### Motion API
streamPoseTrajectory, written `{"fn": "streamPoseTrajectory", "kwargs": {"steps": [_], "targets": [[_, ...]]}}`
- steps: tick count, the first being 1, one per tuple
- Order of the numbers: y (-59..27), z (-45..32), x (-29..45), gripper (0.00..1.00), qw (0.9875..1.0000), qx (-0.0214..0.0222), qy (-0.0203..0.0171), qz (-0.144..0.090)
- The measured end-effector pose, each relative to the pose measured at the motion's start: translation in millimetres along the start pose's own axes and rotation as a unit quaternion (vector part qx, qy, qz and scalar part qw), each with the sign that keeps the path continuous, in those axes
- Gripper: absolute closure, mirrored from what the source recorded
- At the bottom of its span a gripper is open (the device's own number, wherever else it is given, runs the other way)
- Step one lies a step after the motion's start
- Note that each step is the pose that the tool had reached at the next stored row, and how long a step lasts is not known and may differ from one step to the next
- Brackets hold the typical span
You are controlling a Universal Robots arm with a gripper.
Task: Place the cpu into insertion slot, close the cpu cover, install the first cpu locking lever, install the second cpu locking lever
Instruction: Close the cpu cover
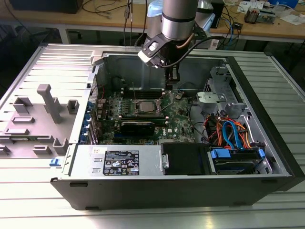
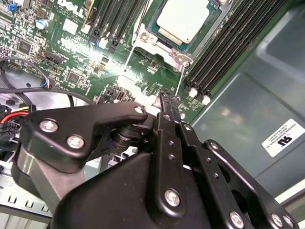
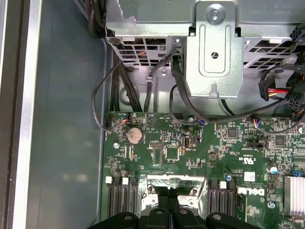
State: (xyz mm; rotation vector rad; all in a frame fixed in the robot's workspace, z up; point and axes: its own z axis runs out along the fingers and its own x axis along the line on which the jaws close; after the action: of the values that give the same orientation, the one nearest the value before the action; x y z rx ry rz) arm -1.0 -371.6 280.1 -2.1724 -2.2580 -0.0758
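The cpu (image 2: 183, 18), a square chip with a silver-grey top, lies in the insertion slot (image 1: 145, 106) on the green board inside the open computer case. The cpu cover (image 2: 162, 43) stands open on the socket's right side, leaving the chip uncovered. Two thin locking levers (image 2: 129, 56) (image 2: 181, 78) stick up beside the socket. My gripper (image 1: 172, 78) hangs above the board, a little toward the exterior view's right of the socket. Its black fingers (image 2: 164, 102) are pressed together with nothing between them, and in the first wrist view the gripper (image 3: 169, 198) points at the socket's bright edge.
Black memory slots (image 2: 224, 52) flank the socket. A long black card (image 1: 137, 126) lies nearer the front, beside the power supply (image 1: 121, 160). A metal drive cage (image 3: 214, 52) and coloured cables (image 1: 228, 131) fill the case's right side. A grey fixture (image 1: 47, 102) stands outside on the left.
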Motion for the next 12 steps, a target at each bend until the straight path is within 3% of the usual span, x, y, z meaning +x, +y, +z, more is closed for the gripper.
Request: {"fn": "streamPoseTrajectory", "kwargs": {"steps": [12], "targets": [[12.7, 0.4, -0.4, 0.89, 1.0000, 0.0000, 0.0000, 0.000]]}}
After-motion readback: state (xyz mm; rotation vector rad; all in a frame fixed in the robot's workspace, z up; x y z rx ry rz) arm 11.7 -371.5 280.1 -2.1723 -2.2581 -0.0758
